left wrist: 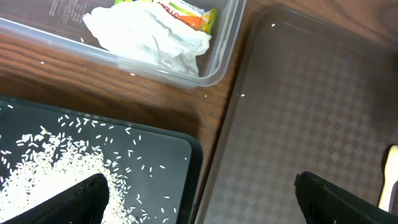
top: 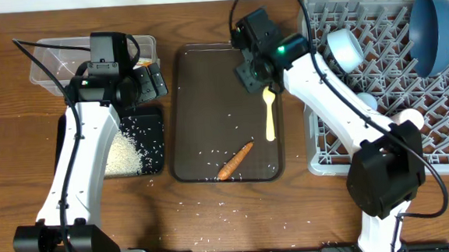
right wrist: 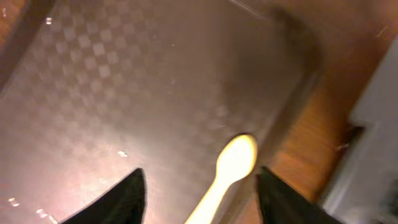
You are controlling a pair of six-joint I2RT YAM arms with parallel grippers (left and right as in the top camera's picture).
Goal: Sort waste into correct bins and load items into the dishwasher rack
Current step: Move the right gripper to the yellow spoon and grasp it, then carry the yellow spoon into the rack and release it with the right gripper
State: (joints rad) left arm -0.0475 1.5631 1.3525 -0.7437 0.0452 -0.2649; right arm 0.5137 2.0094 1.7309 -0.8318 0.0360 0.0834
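Note:
The yellow spoon (top: 270, 115) lies on the brown serving tray (top: 206, 88), near its right edge. My right gripper (top: 256, 77) is open just above the spoon's bowl end; in the right wrist view the spoon (right wrist: 229, 167) lies between the spread fingers (right wrist: 199, 200), untouched. My left gripper (top: 151, 80) is open and empty over the gap between the black tray (top: 151, 138) and the brown tray (left wrist: 298, 124). White tissue (left wrist: 149, 34) and the yellow-green wrapper (left wrist: 189, 11) lie in the clear tub (left wrist: 214, 78). Rice (left wrist: 56, 165) covers the black tray. The carrot stick (top: 235, 161) lies on the brown tray.
The grey rack (top: 390, 151) stands at the right, holding the dark blue plate (top: 432, 31) and the white-and-light-blue bowl (top: 346, 50). Two pale round items show by my right arm (top: 366, 100). Loose rice grains lie on the brown tray and on the table in front.

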